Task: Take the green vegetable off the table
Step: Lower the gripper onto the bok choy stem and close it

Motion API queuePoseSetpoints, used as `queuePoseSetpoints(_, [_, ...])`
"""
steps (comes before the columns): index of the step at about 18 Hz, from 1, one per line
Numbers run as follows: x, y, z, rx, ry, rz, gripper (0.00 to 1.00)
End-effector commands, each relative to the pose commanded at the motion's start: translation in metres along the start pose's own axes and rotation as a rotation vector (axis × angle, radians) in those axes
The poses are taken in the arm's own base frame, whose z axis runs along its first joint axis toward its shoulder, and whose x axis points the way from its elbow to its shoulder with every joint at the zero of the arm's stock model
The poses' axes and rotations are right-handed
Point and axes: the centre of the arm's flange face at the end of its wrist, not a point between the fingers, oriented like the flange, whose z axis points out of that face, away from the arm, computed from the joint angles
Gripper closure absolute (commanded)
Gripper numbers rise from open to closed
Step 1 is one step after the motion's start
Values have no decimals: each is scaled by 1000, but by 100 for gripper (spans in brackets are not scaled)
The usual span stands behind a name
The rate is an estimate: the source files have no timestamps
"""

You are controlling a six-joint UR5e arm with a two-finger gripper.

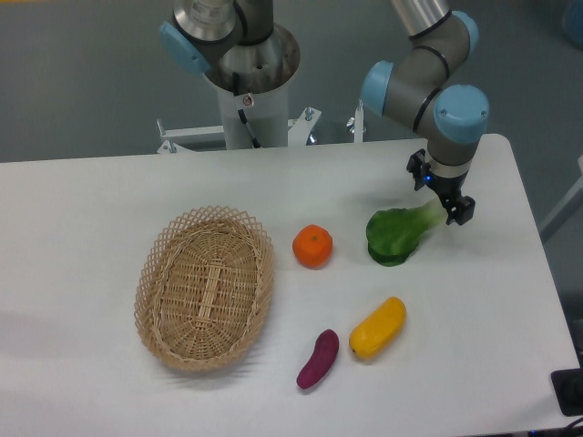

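1. My gripper (444, 211) sits at the right side of the table (82, 200), fingers down at the pale stalk end of the green vegetable (397, 235). The fingers are open at the stalk, one dark finger showing on the far side of it; this is not yet a grip.

2. Leftmost on the table: wicker basket (205, 289), oval, nothing in it. Well apart from my work.

3. Next rightward: orange (312, 246), just beside the vegetable's leaves but not touching them.

4. Below the orange, toward the near edge: purple sweet potato (318, 359), and just to its right the yellow vegetable (377, 327). The two lie near each other with a narrow gap between. Neither concerns the task.

5. The green vegetable lies right of the orange, dark leaves pointing left, stalk angled up and right into my fingers. A dark shadow hugs the underside of the leaves, so I judge the leaf end is on the table or barely off it. I cannot tell which.

6. Status: approach done, grasp on the stalk not yet made. The grasp and lift are left; the vegetable is not clear of the surface.

7. Risk note: the hold would be at the thin stalk tip with the heavy leaf mass hanging out to the side, so it could pivot or slip on the way up. A straight, slow rise seems wise.
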Motion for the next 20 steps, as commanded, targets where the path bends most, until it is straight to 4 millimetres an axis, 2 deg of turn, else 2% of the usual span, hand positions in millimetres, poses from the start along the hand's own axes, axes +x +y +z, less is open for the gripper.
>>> queuePoseSetpoints(3, [0, 0, 1, 1, -2, -3, 0])
queuePoseSetpoints(5, [-2, -2, 0, -1, -16, -15, 5])
queuePoseSetpoints(6, [-3, -5, 0, -6, -28, -40, 9])
queuePoseSetpoints(7, [-4, -8, 4, -4, -26, -59, 18])
queuePoseSetpoints(8, [-4, -10, 3, -5, -28, -63, 19])
queuePoseSetpoints(14, [-6, -8, -1, -7, -36, -58, 53])
queuePoseSetpoints(20, [-8, -6, -7, -6, -49, -62, 58])
